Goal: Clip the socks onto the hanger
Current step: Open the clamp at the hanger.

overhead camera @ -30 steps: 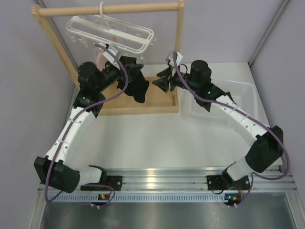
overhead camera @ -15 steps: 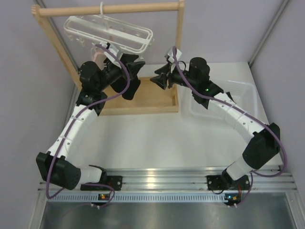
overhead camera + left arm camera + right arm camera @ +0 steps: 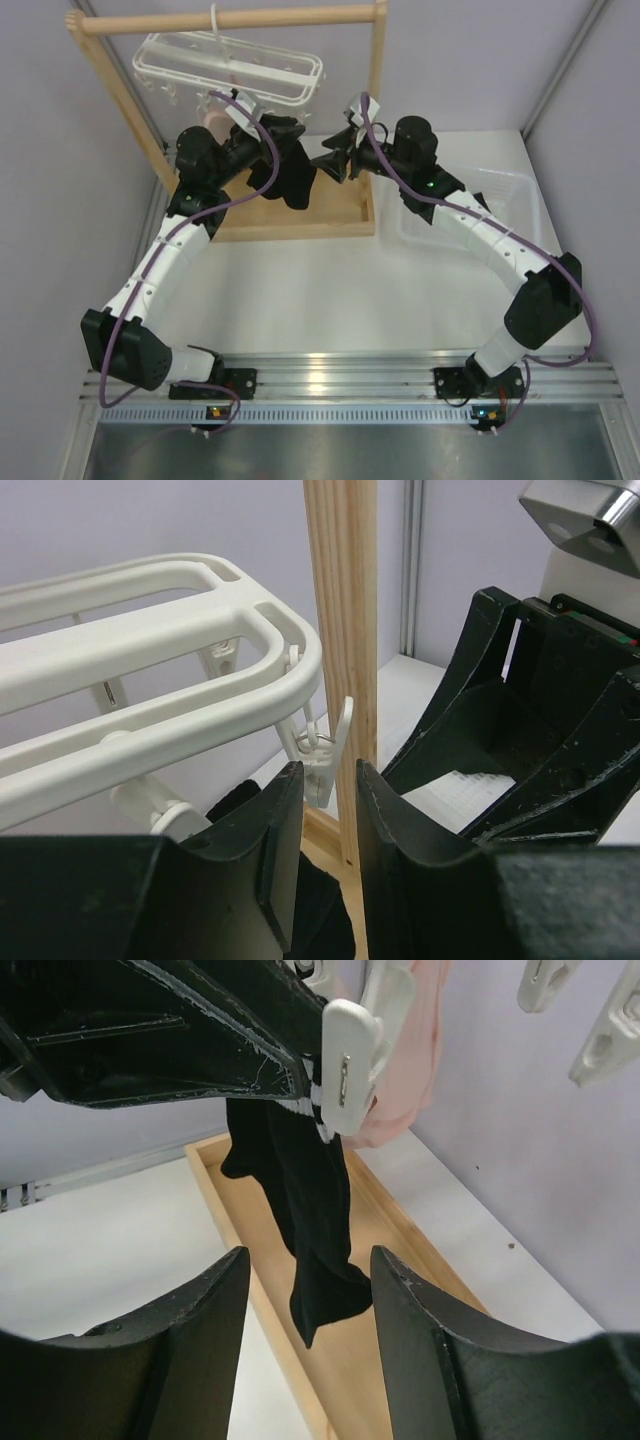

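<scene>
No legible text, label, brand or number — none readable on hanger (image 3: pixel 228 70).

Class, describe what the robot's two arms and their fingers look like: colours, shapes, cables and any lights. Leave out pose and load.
The left arm and right arm look alike, with white smooth links between bulky black joint housings. A purple cable loops along each arm. The right arm carries a small green light. The fingers are black and wedge-shaped, tapering to narrow tips.
</scene>
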Robot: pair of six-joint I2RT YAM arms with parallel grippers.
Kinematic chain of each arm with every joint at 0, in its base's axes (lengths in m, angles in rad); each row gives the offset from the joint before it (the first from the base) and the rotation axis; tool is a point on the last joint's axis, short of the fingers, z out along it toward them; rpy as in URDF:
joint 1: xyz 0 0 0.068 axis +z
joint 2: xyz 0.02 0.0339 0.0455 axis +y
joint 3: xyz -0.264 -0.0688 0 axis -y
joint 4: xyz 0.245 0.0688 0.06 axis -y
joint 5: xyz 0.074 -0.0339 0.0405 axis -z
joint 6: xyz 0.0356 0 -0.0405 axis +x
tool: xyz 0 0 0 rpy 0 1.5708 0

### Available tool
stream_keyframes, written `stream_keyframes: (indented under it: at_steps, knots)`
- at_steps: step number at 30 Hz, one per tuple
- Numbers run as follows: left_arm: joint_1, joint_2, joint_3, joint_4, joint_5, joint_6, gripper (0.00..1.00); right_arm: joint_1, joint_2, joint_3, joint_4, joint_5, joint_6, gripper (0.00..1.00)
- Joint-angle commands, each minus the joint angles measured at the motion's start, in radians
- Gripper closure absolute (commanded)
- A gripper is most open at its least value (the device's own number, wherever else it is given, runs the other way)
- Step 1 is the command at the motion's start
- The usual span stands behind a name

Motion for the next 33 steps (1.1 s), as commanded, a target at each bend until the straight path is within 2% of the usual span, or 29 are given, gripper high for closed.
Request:
stream_keyframes:
  at_steps: [1,5,10,17,21,27,33]
  knots:
    - [-0.005,-0.009,0.029,0.068,0.005,-0.021,0.68,-0.007,0.015,0.057,0.064,0.0,0.012,0.48]
    - [-0.007,-0.016,0.021,0.085,0.017,-0.038,0.7,-0.007,0.021,0.061,0.068,0.002,0.012,0.47]
    - [-0.016,-0.015,0.024,0.086,-0.02,-0.044,0.66,-0.007,0.021,0.061,0.072,0.017,0.012,0.45]
    - [-0.025,-0.021,0.021,0.074,-0.208,-0.102,0.66,-0.007,0.019,0.059,0.083,0.034,0.012,0.45]
    - [-0.025,-0.058,-0.031,0.122,-0.296,-0.168,0.66,-0.007,0.018,0.057,0.089,0.038,0.014,0.45]
    - [-0.025,-0.089,-0.073,0.146,-0.25,-0.197,0.62,-0.011,0.01,0.034,0.133,0.051,0.018,0.45]
    - [-0.025,-0.112,-0.094,0.163,-0.236,-0.205,0.59,-0.027,0.028,0.001,0.331,0.054,0.008,0.44]
